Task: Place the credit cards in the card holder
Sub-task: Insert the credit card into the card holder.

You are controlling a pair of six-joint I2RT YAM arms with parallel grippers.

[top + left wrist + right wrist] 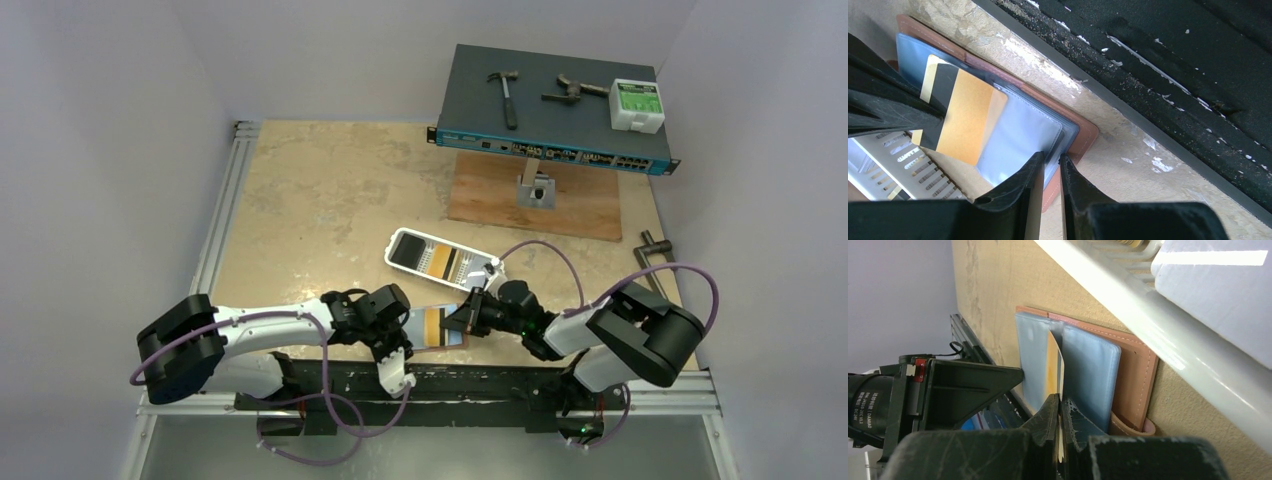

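The worn tan desk [320, 200] carries a white oblong plastic tray [395, 250] at its middle, an open reddish-brown leather card holder [1087, 134] near the front edge, and a brown wooden board [560, 205] at back right.

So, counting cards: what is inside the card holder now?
An orange-yellow card sticks partway between the card holder's blue sleeves, pinched by the right gripper. Deeper pockets are covered.

a robotics lab bench: plain white walls [100, 100] box in a scuffed table [300, 200], with a network switch [480, 80] and hammer [507, 95] at its far right corner.
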